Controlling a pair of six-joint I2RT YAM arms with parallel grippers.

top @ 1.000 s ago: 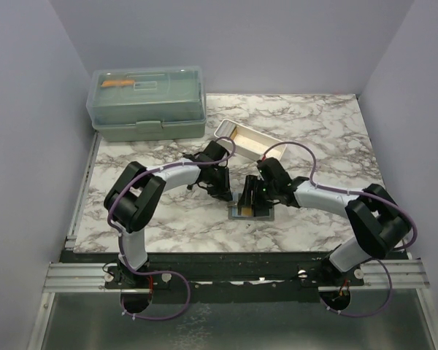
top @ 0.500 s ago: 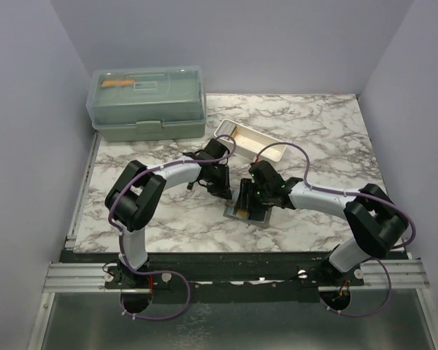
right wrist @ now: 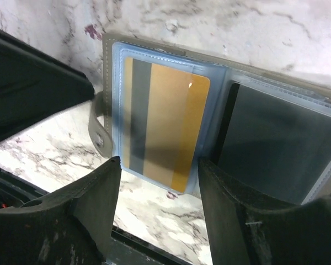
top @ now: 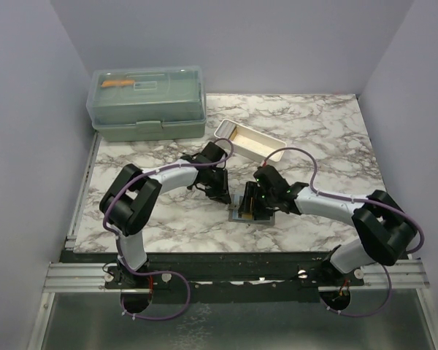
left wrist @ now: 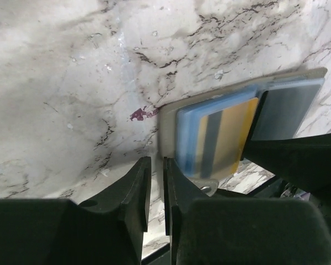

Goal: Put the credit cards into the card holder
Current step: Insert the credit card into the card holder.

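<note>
The right claw (right wrist: 159, 165) is released: its two fingers (right wrist: 94, 204) stand wide apart and grip nothing. They hang over the holder (right wrist: 281, 149), one on each side of the gold card (right wrist: 165, 121), and I cannot tell whether the tips touch the holder. The left claw (left wrist: 156, 165) is barely parted, with only a thin slit between its fingers (left wrist: 135, 190) and nothing in it. It hovers right at the holder's left edge, with one finger over the edge.

The holder lies open and flat on the marble, a little nearer than the middle of the table, with the left claw at its left and the right claw above it. Its left half holds the gold card, which has a dark stripe and sits tucked in a clear bluish sleeve. Light blue edges show just left of that card, and I cannot tell whether they are a blue card or only the sleeve. The right half shows a dark grey pocket. A strap with a round snap (right wrist: 102, 138) sticks out on the card's side. A small reddish spot (left wrist: 138, 114) marks the table just beside the holder's corner.

The left arm (top: 168, 175) and right arm (top: 328, 204) both reach inward toward the middle. Farther off, a white tray (top: 252, 142) lies slanted. A green lidded box (top: 147, 102) sits at the far left corner, well apart from the holder
</note>
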